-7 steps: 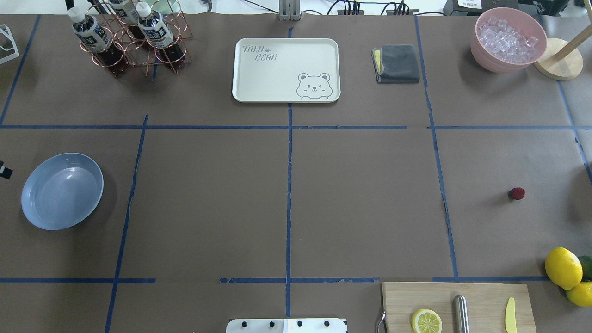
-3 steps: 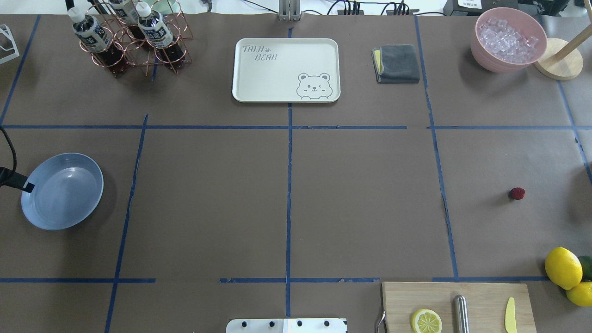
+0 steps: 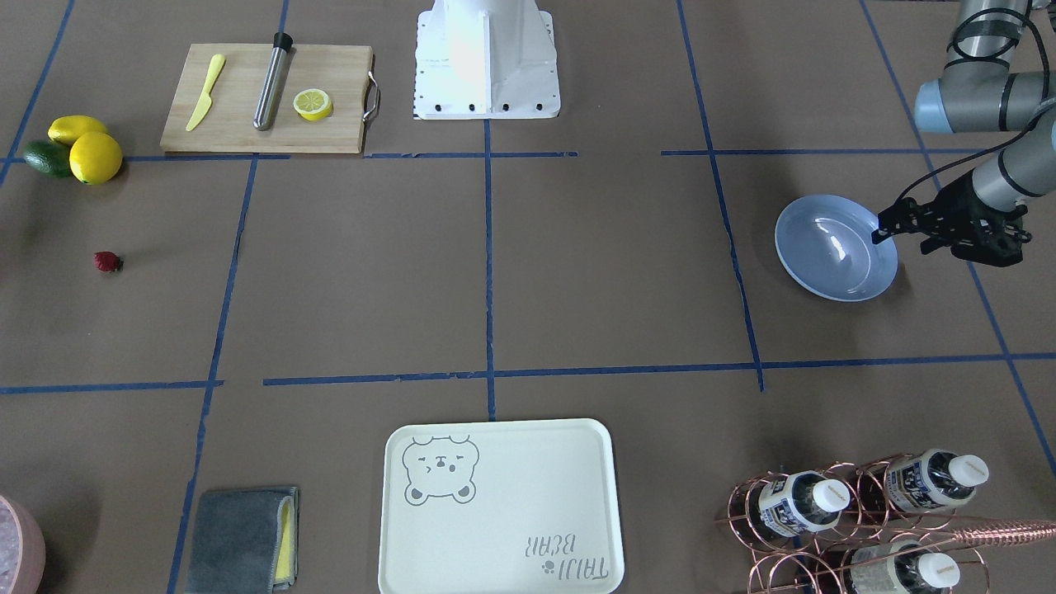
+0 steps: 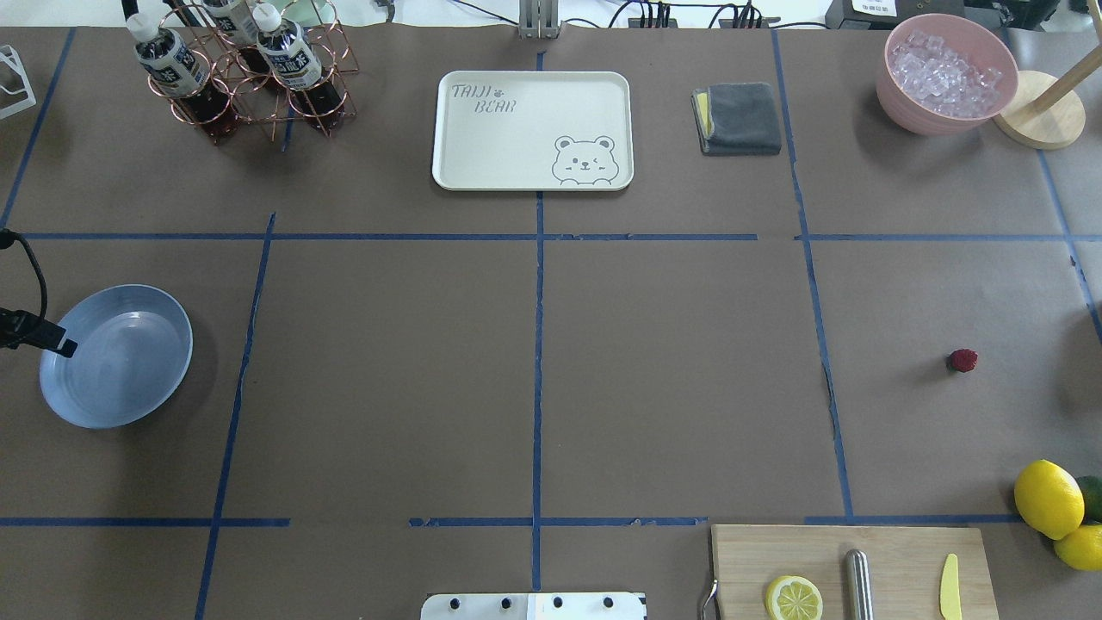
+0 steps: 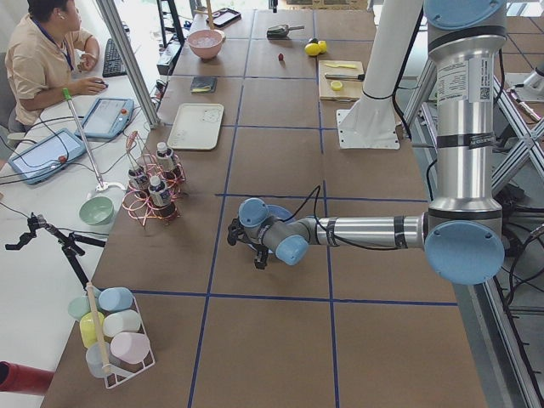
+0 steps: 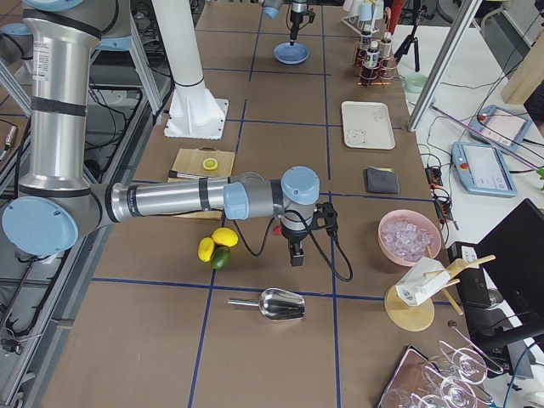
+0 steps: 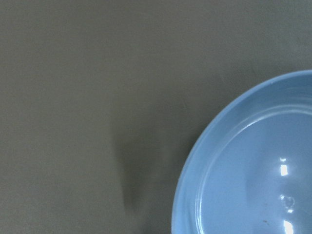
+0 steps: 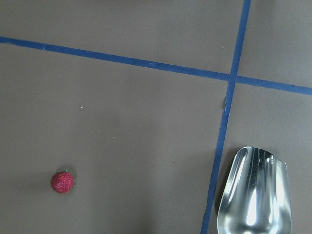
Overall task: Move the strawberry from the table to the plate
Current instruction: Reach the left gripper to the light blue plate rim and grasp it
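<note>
The strawberry, small and dark red, lies on the brown table at the right, also in the front-facing view and low left in the right wrist view. The light blue plate sits empty at the far left. My left gripper hangs over the plate's outer rim, its fingers wide apart, holding nothing. My right gripper shows in the exterior right view and at the top edge of the exterior left view, above the table near the strawberry. It is wide open.
Lemons and a cutting board with a lemon half, a metal rod and a yellow knife lie front right. A metal scoop is near the strawberry. Bear tray, grey cloth, ice bowl and bottle rack line the back.
My left gripper has come in from the left edge and moved right, over the plate's rim. The strawberry and plate have not moved.
</note>
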{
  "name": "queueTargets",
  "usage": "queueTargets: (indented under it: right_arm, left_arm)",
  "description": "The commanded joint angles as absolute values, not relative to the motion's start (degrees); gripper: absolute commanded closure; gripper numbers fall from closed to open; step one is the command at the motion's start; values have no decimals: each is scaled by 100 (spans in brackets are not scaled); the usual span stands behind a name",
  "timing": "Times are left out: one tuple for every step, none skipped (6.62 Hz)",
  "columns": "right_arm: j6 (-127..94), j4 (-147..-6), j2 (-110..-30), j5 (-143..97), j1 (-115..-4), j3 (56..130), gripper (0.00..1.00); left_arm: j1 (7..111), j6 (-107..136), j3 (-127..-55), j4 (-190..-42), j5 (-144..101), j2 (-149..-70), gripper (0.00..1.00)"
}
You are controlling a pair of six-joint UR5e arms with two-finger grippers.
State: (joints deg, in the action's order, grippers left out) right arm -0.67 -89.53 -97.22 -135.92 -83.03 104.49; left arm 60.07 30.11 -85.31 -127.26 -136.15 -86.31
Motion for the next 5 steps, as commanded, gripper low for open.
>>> queueTargets:
  right_arm:
    - [-79,-8859,-9729,-13597,-8279,10441,0]
    - [-88,-8859,-9729,-13597,-8279,10441,0]
    - [-97,-8859,-9738,-13597,-8279,10441,0]
    - [-105,-8859,-9738,-13605,-8279,10441,0]
    - [-105,-8859,-9738,-13605,-8279,10441,0]
  left_arm:
    - [5977,3006,-8464,-12727,-13605,-8684,21]
    - [5950,3006,-8429,-12727,-13605,-8692,24]
    - [5915,3006,-8429,-12727,-13605,-8692,24]
    - [5880,3006,-8429,-12727,-13605,-8692,32]
    - [5880,3006,-8429,-12727,-13605,-8692,50]
